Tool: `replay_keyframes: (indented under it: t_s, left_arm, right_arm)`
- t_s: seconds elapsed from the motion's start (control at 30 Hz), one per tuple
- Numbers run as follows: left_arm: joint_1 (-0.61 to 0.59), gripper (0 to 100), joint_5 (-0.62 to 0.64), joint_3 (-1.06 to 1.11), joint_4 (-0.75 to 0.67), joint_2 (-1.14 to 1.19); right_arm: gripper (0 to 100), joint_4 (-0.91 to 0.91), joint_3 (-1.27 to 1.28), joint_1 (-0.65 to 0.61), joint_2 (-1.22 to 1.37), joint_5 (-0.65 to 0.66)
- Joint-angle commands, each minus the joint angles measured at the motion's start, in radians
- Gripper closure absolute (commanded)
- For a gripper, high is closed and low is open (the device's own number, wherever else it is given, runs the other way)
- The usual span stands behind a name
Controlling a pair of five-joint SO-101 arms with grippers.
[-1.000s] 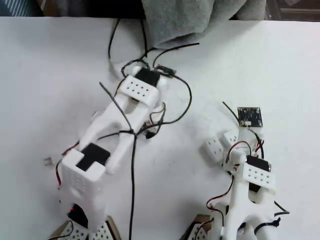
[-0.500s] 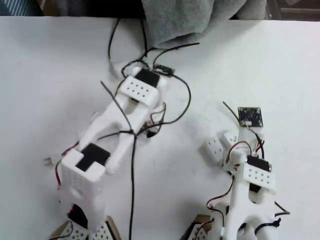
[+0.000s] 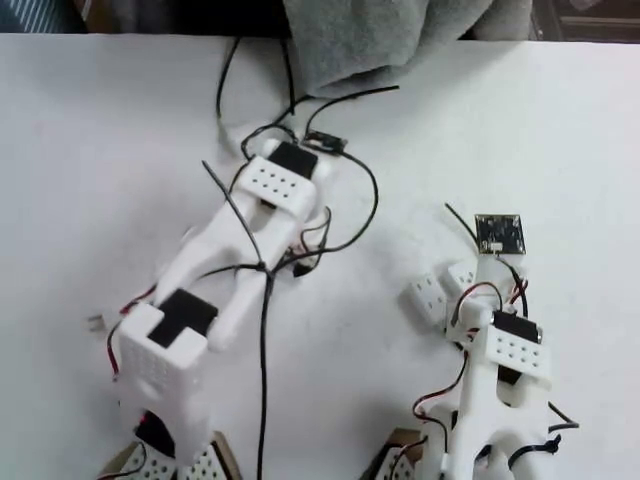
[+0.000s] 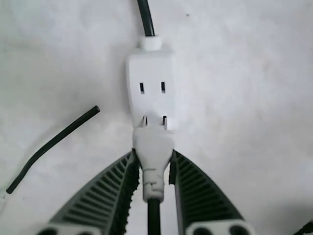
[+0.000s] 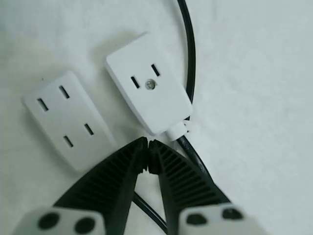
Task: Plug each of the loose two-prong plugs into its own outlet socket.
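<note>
In the left wrist view my left gripper point(image 4: 152, 159) is shut on a white two-prong plug point(image 4: 152, 147). Its prongs meet the nearer socket of a white outlet block point(image 4: 151, 90), and a sliver of metal still shows. The farther socket is free. In the high view this arm point(image 3: 272, 182) stretches to the upper middle of the table. My right gripper point(image 5: 147, 149) is shut on nothing, its tips close to two white outlet blocks: a four-slot one point(image 5: 68, 122) and a two-slot one with a screw point(image 5: 146, 93). The high view shows those blocks point(image 3: 438, 288) ahead of the right arm point(image 3: 510, 350).
Black cords loop across the table's middle point(image 3: 350, 200), and a loose cord end point(image 4: 54, 139) lies beside the left outlet. A small black square board point(image 3: 499, 233) sits beyond the right arm. A grey cloth point(image 3: 380, 35) hangs over the far edge.
The left arm's wrist has shifted slightly to the left and toward its base. The right arm has stayed still.
</note>
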Motion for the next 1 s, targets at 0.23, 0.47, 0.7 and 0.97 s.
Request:
replay_keyframes:
  t_s: [0.23,0.47,0.7,0.97]
  left_arm:
    - [0.005,97,-0.003,0.029,-0.054,0.004]
    - [0.002,97,-0.003,-0.061,-0.034,0.165]
    - [0.004,97,-0.003,-0.298,0.118,0.364]
    - [0.01,97,0.0,-0.31,0.107,0.403]
  right_arm:
    - [98.0,-0.015,-0.005,0.004,-0.002,0.002]
    - [98.0,-0.015,-0.005,0.007,-0.002,0.002]
    - [98.0,-0.015,-0.005,0.008,-0.002,0.002]
    - [98.0,-0.015,-0.005,0.008,-0.004,0.002]
